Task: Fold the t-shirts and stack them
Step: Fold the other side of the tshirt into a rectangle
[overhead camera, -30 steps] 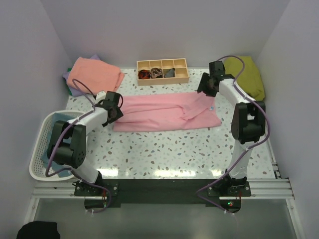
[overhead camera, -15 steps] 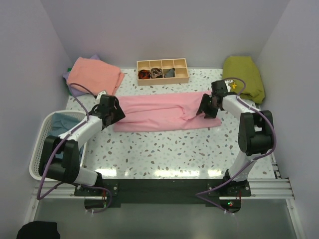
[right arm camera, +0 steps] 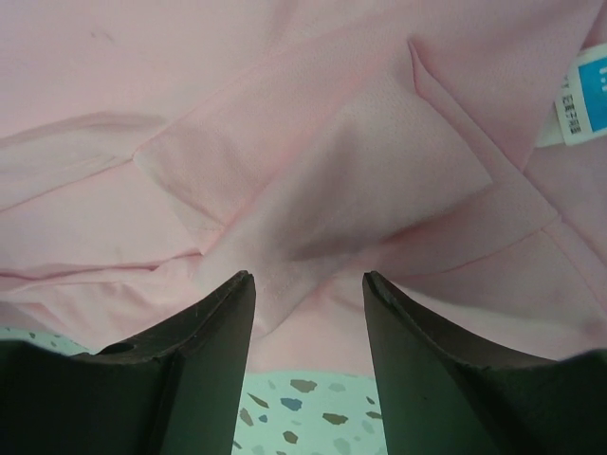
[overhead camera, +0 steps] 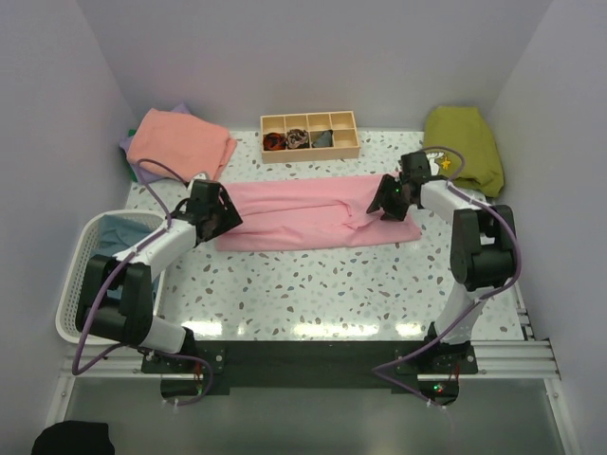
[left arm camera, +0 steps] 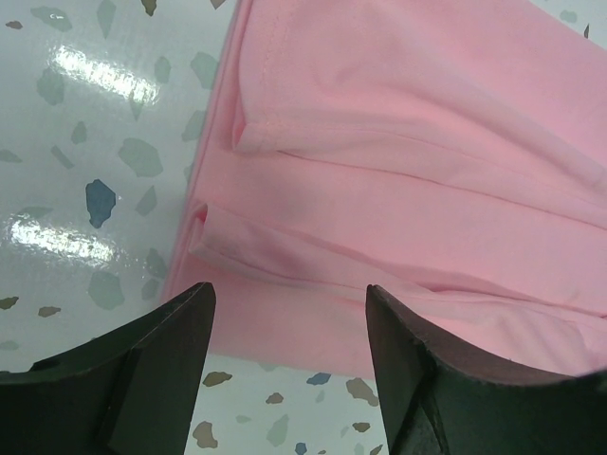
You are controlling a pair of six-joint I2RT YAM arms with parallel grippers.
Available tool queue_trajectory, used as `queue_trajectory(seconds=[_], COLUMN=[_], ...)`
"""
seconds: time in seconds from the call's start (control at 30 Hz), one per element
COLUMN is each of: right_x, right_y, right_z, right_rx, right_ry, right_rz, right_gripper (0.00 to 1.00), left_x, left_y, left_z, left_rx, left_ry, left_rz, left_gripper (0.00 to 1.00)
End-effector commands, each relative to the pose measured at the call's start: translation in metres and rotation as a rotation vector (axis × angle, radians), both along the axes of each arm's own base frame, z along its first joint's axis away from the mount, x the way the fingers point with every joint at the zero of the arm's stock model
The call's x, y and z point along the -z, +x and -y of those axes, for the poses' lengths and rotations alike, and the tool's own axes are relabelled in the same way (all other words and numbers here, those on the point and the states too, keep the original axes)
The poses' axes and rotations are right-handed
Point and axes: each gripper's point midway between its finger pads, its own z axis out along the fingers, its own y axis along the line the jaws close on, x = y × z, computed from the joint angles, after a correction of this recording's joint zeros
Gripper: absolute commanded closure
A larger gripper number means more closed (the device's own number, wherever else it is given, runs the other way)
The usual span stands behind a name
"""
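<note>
Across the table [overhead camera: 313, 284] the light pink t-shirt [overhead camera: 303, 214] lies folded into a long band. Left gripper [left arm camera: 289, 318] and right gripper [right arm camera: 308, 284] poise over its opposite ends, jaws spread, nothing pinched, apparently placed to take both ends for the crosswise fold.

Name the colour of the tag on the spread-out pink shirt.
Blue and white small fabric tag; clearest in the right wrist view.

The top camera is looking down from behind; wrist cameras are peering closely past the left gripper [left arm camera: 289, 294] and right gripper [right arm camera: 308, 280] at one pink t-shirt [left arm camera: 427, 190].
</note>
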Motion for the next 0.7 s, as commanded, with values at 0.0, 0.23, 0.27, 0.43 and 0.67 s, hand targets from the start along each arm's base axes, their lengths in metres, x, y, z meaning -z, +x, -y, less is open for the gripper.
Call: queue_trajectory(seconds=[0.0, 0.23, 0.27, 0.43, 0.67], right_x=[-0.009, -0.008, -0.009, -0.016, -0.027], right_y=[0.024, 0.033, 0.035, 0.050, 0.083], right_z=[-0.011, -0.011, -0.012, -0.017, -0.033], right_rx=[-0.007, -0.005, -0.007, -0.020, -0.053], right_ry=[0.033, 0.030, 0.034, 0.056, 0.109], right_rz=[0.049, 0.051, 0.056, 0.096, 0.138], right_gripper=[0.47, 0.47, 0.47, 0.48, 0.48], left_x=[-0.004, 0.002, 0.002, 0.004, 0.008], left_y=[0.007, 0.007, 0.009, 0.010, 0.011], left_z=[0.000, -0.002, -0.001, -0.001, -0.002], left_rx=[0.015, 0.010, 0.010, 0.008, 0.007], left_ry=[0.008, 0.016, 0.014, 0.018, 0.024], left_rz=[0.029, 0.011, 0.010, 0.005, -0.008], left_gripper=[0.31, 0.31, 0.31, 0.31, 0.31])
